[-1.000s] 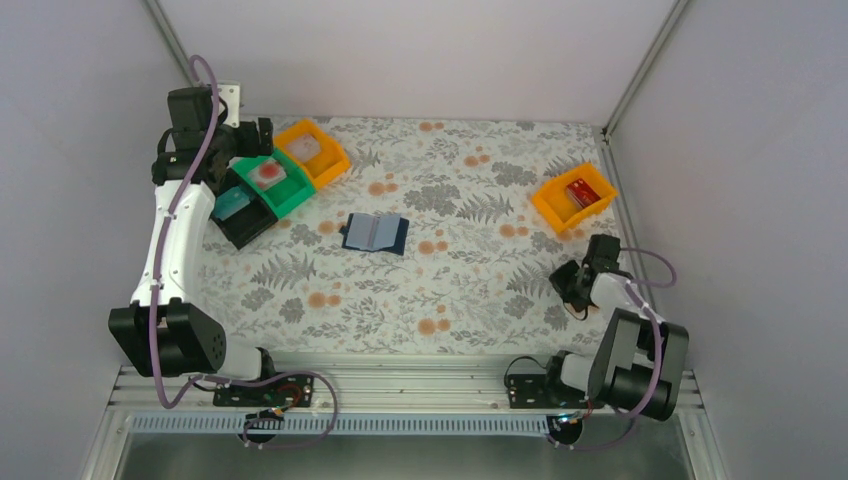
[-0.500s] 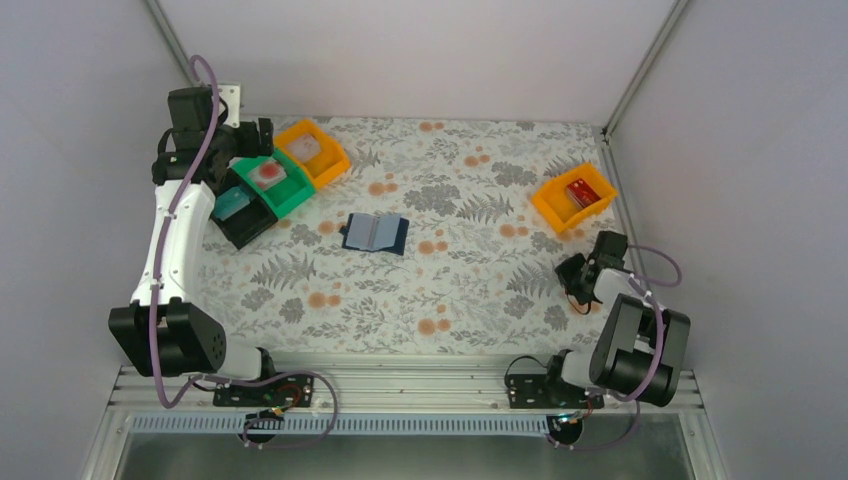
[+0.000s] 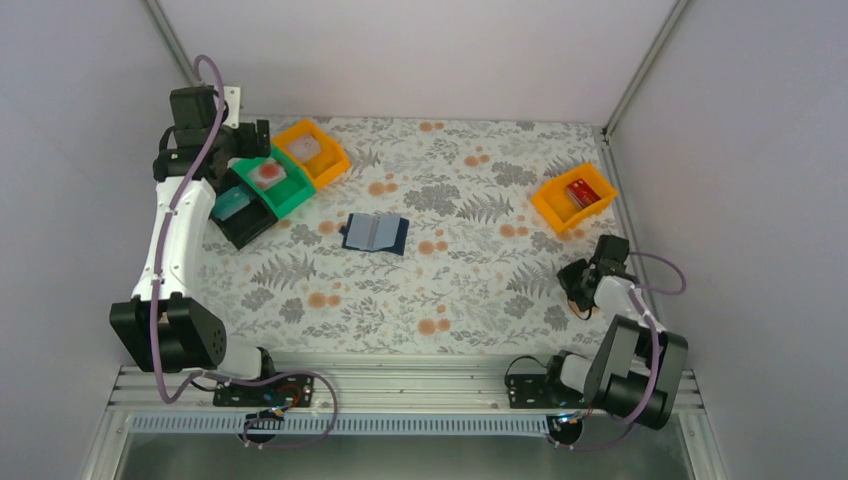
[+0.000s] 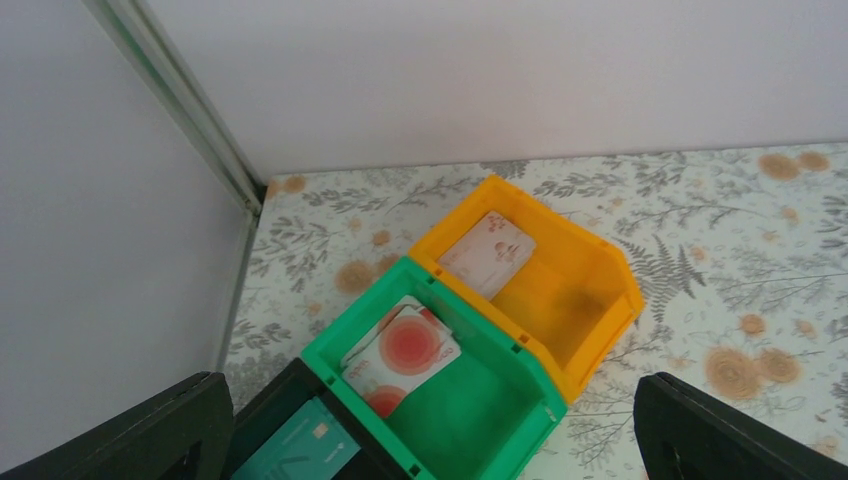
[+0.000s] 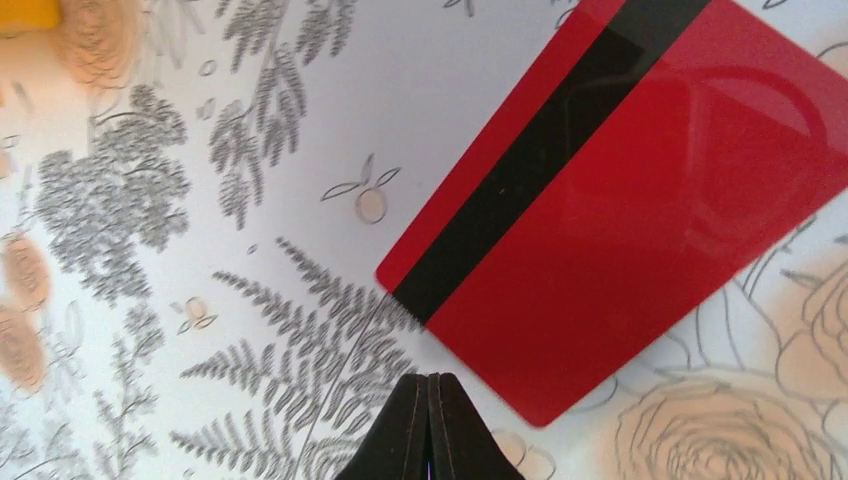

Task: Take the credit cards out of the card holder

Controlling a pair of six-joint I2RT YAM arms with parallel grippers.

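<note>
Holder [image 3: 373, 233] open near table [image 3: 470, 290] middle. Red card [image 5: 640, 200] flat on table by right gripper [image 5: 428, 395], jaws together: thin, stiff, slippy, best pinched at an edge. Left gripper [image 4: 425, 430] over far-left bins [image 3: 292, 200], jaws apart.

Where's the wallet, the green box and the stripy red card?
card holder [image 3: 373, 233]: top view, on its open blue inside.
green bin [image 4: 470, 410]: left wrist view, on its bare floor.
red card [image 5: 650, 250]: right wrist view, on its red face.
</note>
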